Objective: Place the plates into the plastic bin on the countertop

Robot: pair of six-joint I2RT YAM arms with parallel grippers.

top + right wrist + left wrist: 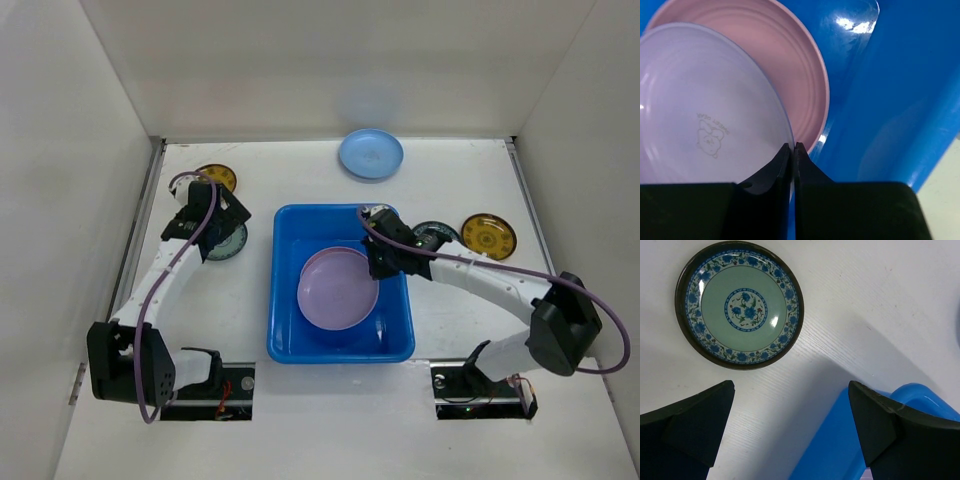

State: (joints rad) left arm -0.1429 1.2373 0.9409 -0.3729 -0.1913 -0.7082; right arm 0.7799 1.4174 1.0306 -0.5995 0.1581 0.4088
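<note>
The blue plastic bin (290, 340) stands mid-table. A lilac plate (338, 292) lies tilted in it on a pink plate (795, 60). My right gripper (383, 258) is inside the bin, shut on the lilac plate's (705, 110) right rim; in the right wrist view (792, 146) the jaws pinch the thin edge. My left gripper (222, 222) is open and empty above a grey-teal patterned plate (739, 305), left of the bin (840, 440). A light blue plate (371, 154) lies behind the bin.
Yellow-gold patterned plates lie at the far left (217, 177) and at the right (488, 236). A second grey-teal plate (437, 232) is partly hidden by the right arm. White walls border the countertop (470, 180) on three sides.
</note>
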